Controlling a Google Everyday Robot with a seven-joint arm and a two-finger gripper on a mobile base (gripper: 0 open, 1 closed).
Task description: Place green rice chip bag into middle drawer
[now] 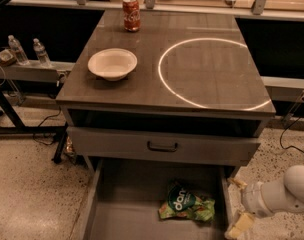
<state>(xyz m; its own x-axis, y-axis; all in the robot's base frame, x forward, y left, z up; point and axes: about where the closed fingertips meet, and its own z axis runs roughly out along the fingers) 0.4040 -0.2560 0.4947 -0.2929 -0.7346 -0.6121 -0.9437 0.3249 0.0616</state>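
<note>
The green rice chip bag (185, 204) lies flat on the grey floor of the open middle drawer (127, 204), towards its right side, logo up. My gripper (238, 205) is at the lower right, just outside the drawer's right wall and apart from the bag. Its two cream fingers (240, 225) are spread wide and hold nothing. The white arm (287, 189) runs off to the right.
Above the open drawer is a shut grey drawer front with a dark handle (162, 146). On the cabinet top stand a white bowl (112, 63) and a red soda can (131, 14). Water bottles (27, 51) sit on a shelf at left. Speckled floor lies on both sides.
</note>
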